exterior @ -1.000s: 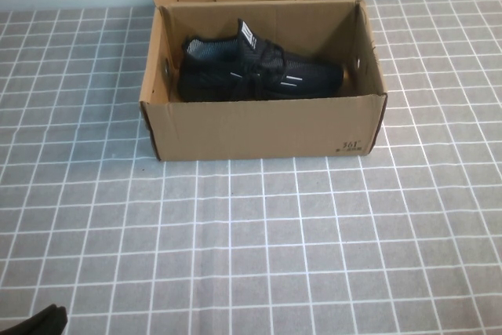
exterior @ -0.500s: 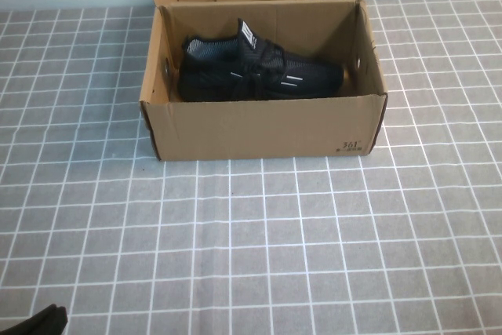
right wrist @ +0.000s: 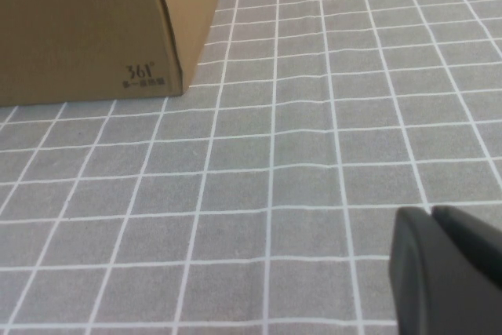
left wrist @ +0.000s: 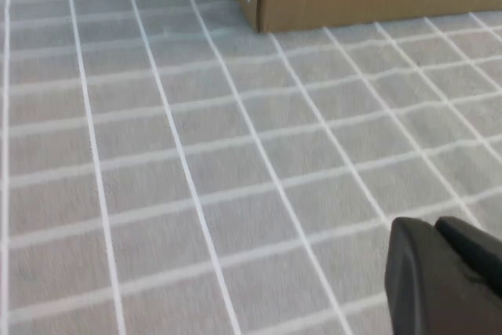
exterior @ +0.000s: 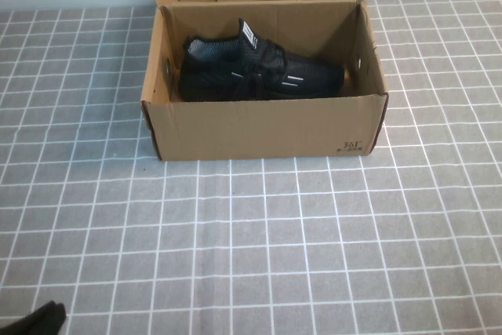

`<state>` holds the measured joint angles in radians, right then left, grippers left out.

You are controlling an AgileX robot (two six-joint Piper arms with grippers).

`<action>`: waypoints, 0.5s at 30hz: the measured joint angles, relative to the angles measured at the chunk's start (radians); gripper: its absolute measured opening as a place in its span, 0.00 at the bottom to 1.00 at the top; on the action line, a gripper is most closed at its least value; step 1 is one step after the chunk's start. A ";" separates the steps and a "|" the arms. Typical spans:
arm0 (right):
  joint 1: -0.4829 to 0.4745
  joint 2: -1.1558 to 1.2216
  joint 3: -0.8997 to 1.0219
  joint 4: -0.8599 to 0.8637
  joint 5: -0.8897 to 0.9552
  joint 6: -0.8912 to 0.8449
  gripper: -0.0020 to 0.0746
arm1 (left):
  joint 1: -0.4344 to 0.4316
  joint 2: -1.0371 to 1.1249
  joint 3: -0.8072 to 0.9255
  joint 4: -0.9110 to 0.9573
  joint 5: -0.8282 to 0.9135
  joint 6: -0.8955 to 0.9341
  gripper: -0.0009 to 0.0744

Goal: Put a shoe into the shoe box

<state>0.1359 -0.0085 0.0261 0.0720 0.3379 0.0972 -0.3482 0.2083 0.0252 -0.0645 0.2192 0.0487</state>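
Shoe: the shoe lies on its side inside the box, toe toward my right.
Box: the box sits open on the checked tablecloth, lid flap up at the back.
Left pincer: my left gripper is clenched, empty, low over the cloth, well clear of the box.
Right pincer: my right gripper is clenched, empty, over the cloth, apart from the box's printed corner.

The shoe box is plain brown corrugated cardboard with a small dark "361" print at one lower corner. The shoe is black knit with black laces, small white dash marks and a white-striped tongue tab. The worktop carries a grey cloth with a white grid. Both claws are black.
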 joint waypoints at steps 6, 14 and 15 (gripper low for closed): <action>0.000 0.000 0.000 0.000 0.000 0.000 0.01 | 0.070 -0.147 0.000 -0.021 -0.154 0.081 0.01; 0.000 0.000 0.000 0.000 0.005 0.000 0.01 | 0.166 -0.219 0.000 -0.034 -0.100 0.089 0.01; 0.000 0.000 0.000 0.000 0.005 0.000 0.01 | 0.170 -0.219 0.000 -0.029 -0.064 0.089 0.01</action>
<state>0.1359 -0.0085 0.0261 0.0720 0.3424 0.0972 -0.1781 -0.0109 0.0252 -0.0932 0.1550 0.1380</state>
